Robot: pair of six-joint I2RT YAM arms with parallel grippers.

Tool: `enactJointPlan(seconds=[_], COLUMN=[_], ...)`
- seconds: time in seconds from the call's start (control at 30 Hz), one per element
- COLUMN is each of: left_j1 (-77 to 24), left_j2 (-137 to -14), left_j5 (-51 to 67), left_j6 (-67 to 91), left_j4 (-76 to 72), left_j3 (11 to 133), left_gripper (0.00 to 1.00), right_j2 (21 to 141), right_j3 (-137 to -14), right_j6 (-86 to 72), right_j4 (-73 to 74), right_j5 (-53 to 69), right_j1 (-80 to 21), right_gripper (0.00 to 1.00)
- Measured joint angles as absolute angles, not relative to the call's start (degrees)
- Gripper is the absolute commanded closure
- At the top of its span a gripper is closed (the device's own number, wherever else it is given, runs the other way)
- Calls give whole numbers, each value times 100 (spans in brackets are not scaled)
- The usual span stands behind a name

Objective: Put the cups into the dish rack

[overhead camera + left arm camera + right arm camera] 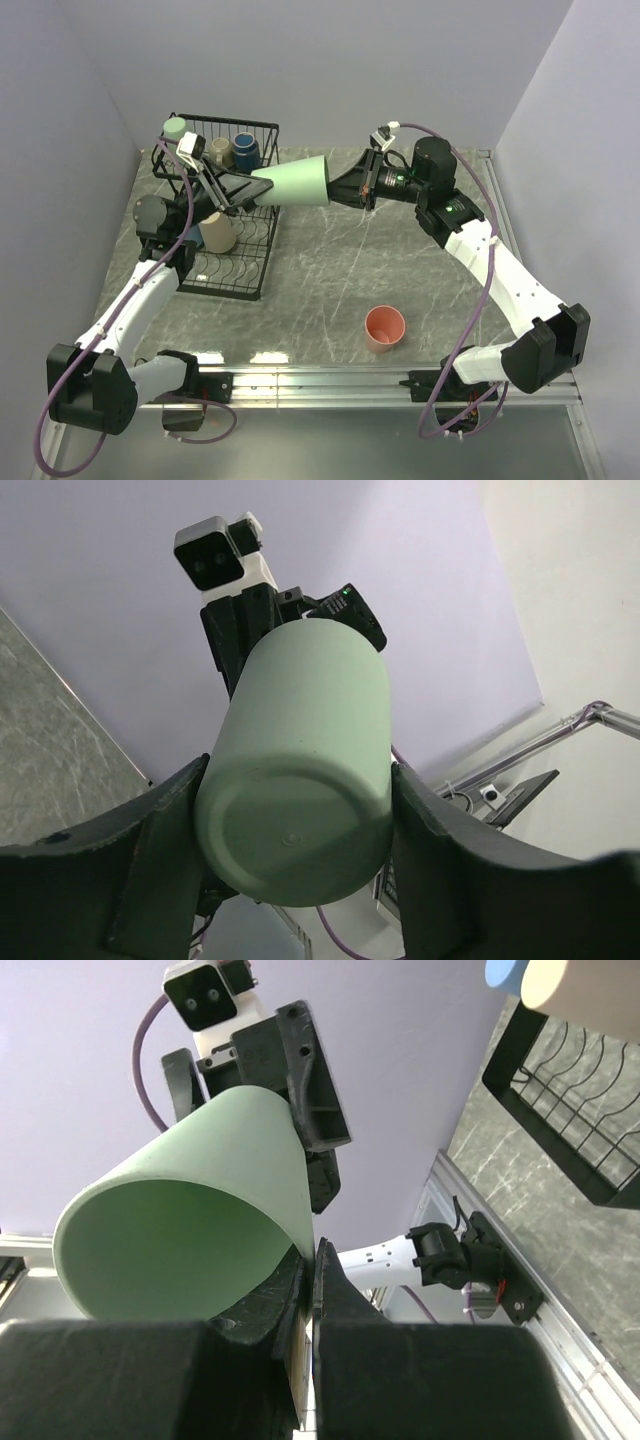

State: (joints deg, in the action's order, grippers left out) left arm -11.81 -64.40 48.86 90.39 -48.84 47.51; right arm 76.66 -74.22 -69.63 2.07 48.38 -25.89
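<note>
A pale green cup point(295, 183) hangs on its side in the air between my two grippers, right of the black wire dish rack point(238, 291). My left gripper point(250, 190) has a finger pressed against each side of the cup's base point(300, 780). My right gripper point(336, 190) is shut on the cup's rim point(190, 1230), one finger inside and one outside. In the rack stand another pale green cup point(175, 128), a beige cup point(220, 150), a dark-blue cup point(245, 150) and a beige mug point(217, 232). A salmon cup point(384, 328) stands upright on the table.
The rack stands at the table's left, a little away from the left wall point(60, 150). The back wall lies close behind it. A metal rail point(330, 378) runs along the near edge. In the right wrist view the rack point(560, 1110) shows at the upper right.
</note>
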Motion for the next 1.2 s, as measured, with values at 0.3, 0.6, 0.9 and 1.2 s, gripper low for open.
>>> enactJointPlan(seconds=[0.3, 0.6, 0.9, 1.2], left_j1=[-1177, -886, -497, -650], left_j2=[-6434, -6316, -6149, -6545], left_j5=[4967, 5271, 4331, 1885], left_j6=[8772, 7544, 5297, 3304], left_j4=[-4508, -2491, 764, 3140], left_j3=[4904, 5483, 6578, 7262], left_gripper=[71, 95, 100, 100], right_j2=[7666, 7448, 6711, 6300], right_j3=[-7419, -7301, -5870, -5378], right_j6=[-6799, -5734, -4851, -4668], right_j4=[370, 1968, 3861, 4154], right_j5=[4742, 4093, 3000, 3011], right_j1=[-2587, -2071, -628, -663], right_gripper=[84, 52, 61, 69])
